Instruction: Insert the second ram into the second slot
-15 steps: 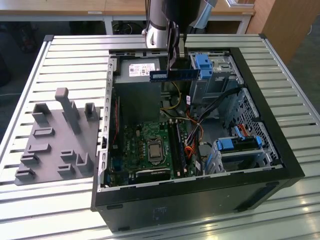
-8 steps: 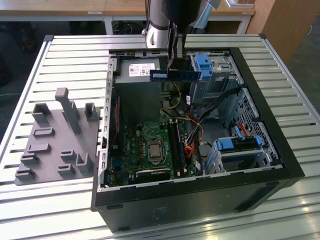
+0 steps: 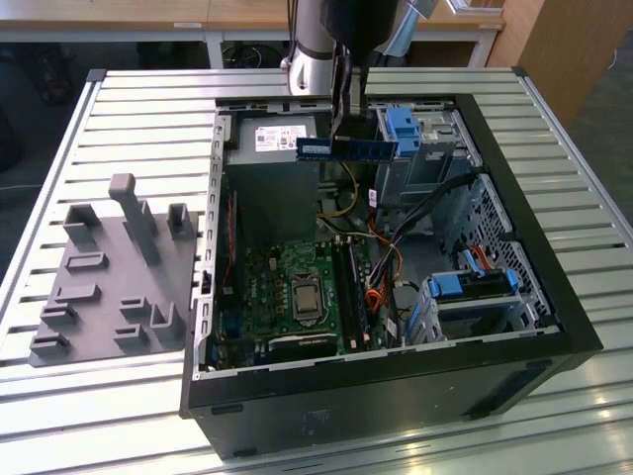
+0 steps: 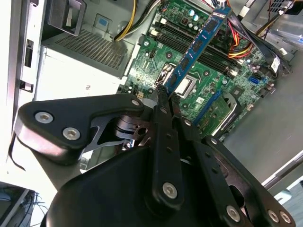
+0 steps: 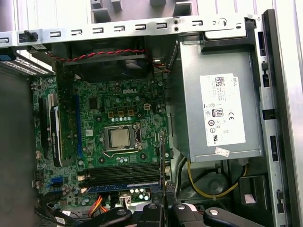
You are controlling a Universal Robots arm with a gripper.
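Black gripper [image 4: 165, 92] tips are squeezed tight on the middle of the second ram [image 4: 199, 45]. The thin blue stick hangs in the air over the open computer case [image 3: 396, 396], above its grey power box [image 3: 272, 168]. Below lies the green board [image 3: 287, 287] with long dark slots [image 5: 123, 172]. The case sits on a ribbed metal surface [image 3: 148, 109].

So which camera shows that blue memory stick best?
The second wrist view: the second ram runs lengthwise, chips visible, pinched by the gripper. The exterior view shows its flat side, farther off; the first wrist view, its thin edge.
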